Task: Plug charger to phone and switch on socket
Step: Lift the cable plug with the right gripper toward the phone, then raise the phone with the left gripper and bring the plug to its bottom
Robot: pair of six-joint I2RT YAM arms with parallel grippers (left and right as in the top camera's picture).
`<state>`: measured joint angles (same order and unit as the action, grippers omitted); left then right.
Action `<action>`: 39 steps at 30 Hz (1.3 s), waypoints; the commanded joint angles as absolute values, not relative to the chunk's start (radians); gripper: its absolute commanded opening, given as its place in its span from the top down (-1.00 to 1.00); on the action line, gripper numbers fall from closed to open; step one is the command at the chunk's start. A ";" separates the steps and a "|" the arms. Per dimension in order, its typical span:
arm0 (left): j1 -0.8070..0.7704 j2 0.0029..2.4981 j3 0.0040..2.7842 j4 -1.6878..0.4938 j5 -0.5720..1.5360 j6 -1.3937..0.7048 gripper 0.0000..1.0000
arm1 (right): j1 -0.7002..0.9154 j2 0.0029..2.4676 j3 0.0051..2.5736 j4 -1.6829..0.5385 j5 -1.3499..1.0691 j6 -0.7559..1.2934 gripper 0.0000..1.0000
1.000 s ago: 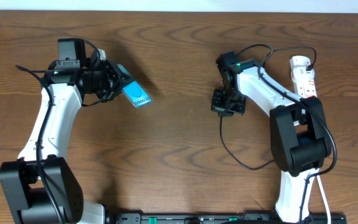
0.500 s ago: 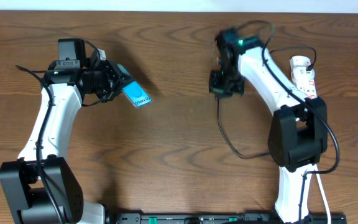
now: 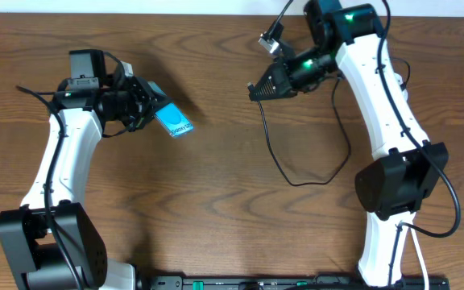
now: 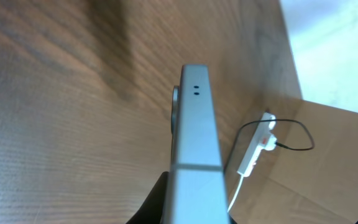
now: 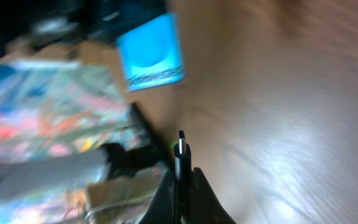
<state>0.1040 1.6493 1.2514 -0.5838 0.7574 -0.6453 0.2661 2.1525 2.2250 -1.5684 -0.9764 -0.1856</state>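
My left gripper (image 3: 151, 107) is shut on the phone (image 3: 175, 122), holding it tilted above the table's left side. In the left wrist view the phone (image 4: 195, 134) shows edge-on between the fingers (image 4: 194, 211). My right gripper (image 3: 258, 92) is shut on the plug end of the charger (image 3: 296, 180), whose black cable hangs in a loop to the table. In the right wrist view the plug tip (image 5: 181, 149) sticks out of the shut fingers (image 5: 182, 180) and points toward the teal phone (image 5: 151, 53), still apart from it. The socket (image 4: 257, 146) lies far right; in the overhead view my right arm mostly hides it.
The socket's white cord (image 4: 236, 191) runs off toward the near edge. The black cable also loops near the socket's top end (image 4: 291, 134). A cardboard surface (image 4: 328, 168) lies beyond the table's right edge. A black rail (image 3: 280, 282) runs along the front edge.
My right arm has lifted and swung to the back of the table, turning the gripper leftward toward the phone and pulling the cable up with it. The left arm has barely moved.
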 commanded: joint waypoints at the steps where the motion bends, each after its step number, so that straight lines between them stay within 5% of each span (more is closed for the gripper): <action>1: 0.128 1.650 1.259 -0.555 0.856 -0.620 0.86 | 0.253 2.151 2.242 -1.678 -1.229 -0.517 0.98; 18: 0.142 1.650 1.259 -0.167 1.433 -0.628 0.85 | 0.453 2.151 2.236 -1.682 -1.245 -0.585 0.98; 30: 0.142 1.649 1.259 0.263 1.462 -1.021 0.85 | 0.477 2.151 2.236 -1.561 -1.402 -0.553 0.97; 39: 0.206 1.650 1.259 0.425 1.413 -1.166 0.85 | 0.472 2.174 2.228 -1.200 -1.422 -0.200 0.97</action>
<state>0.1719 1.6497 1.2476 0.4118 1.4109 -1.1091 0.4709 2.1532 2.2242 -1.2594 -1.3720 -0.3714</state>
